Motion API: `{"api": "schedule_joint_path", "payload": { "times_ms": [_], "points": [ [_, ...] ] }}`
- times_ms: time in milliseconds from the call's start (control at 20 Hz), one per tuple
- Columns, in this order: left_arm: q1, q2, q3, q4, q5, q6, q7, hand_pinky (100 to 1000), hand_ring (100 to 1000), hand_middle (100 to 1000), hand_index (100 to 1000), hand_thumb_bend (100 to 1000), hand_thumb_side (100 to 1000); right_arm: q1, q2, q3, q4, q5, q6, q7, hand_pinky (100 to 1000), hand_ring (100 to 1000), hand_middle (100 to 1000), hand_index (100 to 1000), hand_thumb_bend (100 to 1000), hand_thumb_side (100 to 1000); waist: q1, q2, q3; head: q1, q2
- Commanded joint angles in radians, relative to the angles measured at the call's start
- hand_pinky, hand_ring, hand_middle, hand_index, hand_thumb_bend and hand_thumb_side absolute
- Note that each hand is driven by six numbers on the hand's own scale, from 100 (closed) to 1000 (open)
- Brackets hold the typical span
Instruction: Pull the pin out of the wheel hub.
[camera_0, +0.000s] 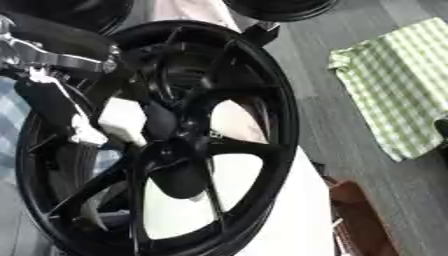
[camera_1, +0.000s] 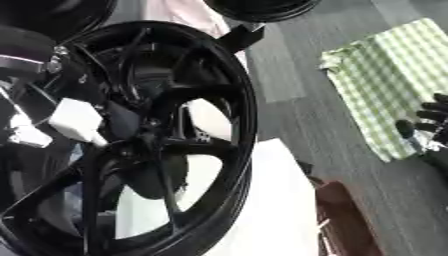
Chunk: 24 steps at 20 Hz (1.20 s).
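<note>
Black wheel hub (camera_0: 188, 145) fills left and centre, lying over white tabletop (camera_0: 289, 220). Green checked cloth (camera_0: 398, 85) lies right. Left robot hand (camera_0: 66, 95) reaches into spokes, fingers state cannot tell. Right robot hand (camera_1: 429, 132) at right edge, fingers open, empty. Pin not distinguishable.

black spoked wheel hub (camera_0: 175, 150) lies face up, filling the view's left.
</note>
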<state>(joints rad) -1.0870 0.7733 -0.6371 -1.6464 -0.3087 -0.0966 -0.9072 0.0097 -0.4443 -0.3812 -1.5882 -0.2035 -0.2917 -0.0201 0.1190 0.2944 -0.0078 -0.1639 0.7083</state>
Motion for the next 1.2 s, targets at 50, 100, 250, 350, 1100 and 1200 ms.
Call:
{"api": "schedule_joint_path", "payload": {
  "times_ms": [50, 100, 250, 350, 1100, 1200],
  "points": [
    [-0.018, 0.015, 0.016, 0.001, -0.013, -0.007, 0.000, 787, 756, 647, 827, 461, 434, -0.003, -0.019, -0.005, -0.017, -0.005, 0.000, 0.001, 682, 739, 694, 821, 675, 298, -0.010, -0.017, -0.002, -0.010, -0.019],
    [-0.018, 0.014, 0.015, 0.002, -0.017, -0.008, 0.000, 785, 753, 644, 824, 464, 425, -0.003, -0.019, -0.005, -0.017, -0.005, 0.000, 0.001, 682, 739, 694, 821, 675, 299, -0.010, -0.017, -0.002, -0.010, -0.020],
    [-0.019, 0.013, 0.014, 0.005, -0.026, -0.010, 0.000, 775, 738, 626, 814, 465, 385, -0.003, -0.020, -0.005, -0.015, -0.006, 0.001, 0.000, 682, 739, 694, 821, 675, 299, -0.010, -0.017, -0.002, -0.010, -0.021],
    [-0.019, 0.012, 0.013, 0.007, -0.032, -0.011, 0.000, 764, 720, 610, 803, 462, 368, -0.004, -0.020, -0.005, -0.015, -0.006, 0.001, 0.000, 682, 738, 694, 821, 675, 298, -0.010, -0.018, -0.002, -0.009, -0.020],
    [-0.018, 0.003, 0.001, 0.019, -0.011, 0.007, 0.000, 641, 576, 443, 630, 348, 350, -0.006, -0.021, -0.010, -0.015, -0.013, 0.000, -0.008, 681, 737, 692, 821, 675, 300, -0.009, -0.018, -0.006, -0.004, -0.018],
    [-0.018, 0.003, 0.002, 0.014, -0.009, 0.007, 0.000, 618, 552, 416, 600, 341, 351, -0.005, -0.021, -0.010, -0.015, -0.014, 0.000, -0.010, 681, 737, 692, 821, 675, 300, -0.009, -0.019, -0.006, -0.004, -0.018]
  ]
}}
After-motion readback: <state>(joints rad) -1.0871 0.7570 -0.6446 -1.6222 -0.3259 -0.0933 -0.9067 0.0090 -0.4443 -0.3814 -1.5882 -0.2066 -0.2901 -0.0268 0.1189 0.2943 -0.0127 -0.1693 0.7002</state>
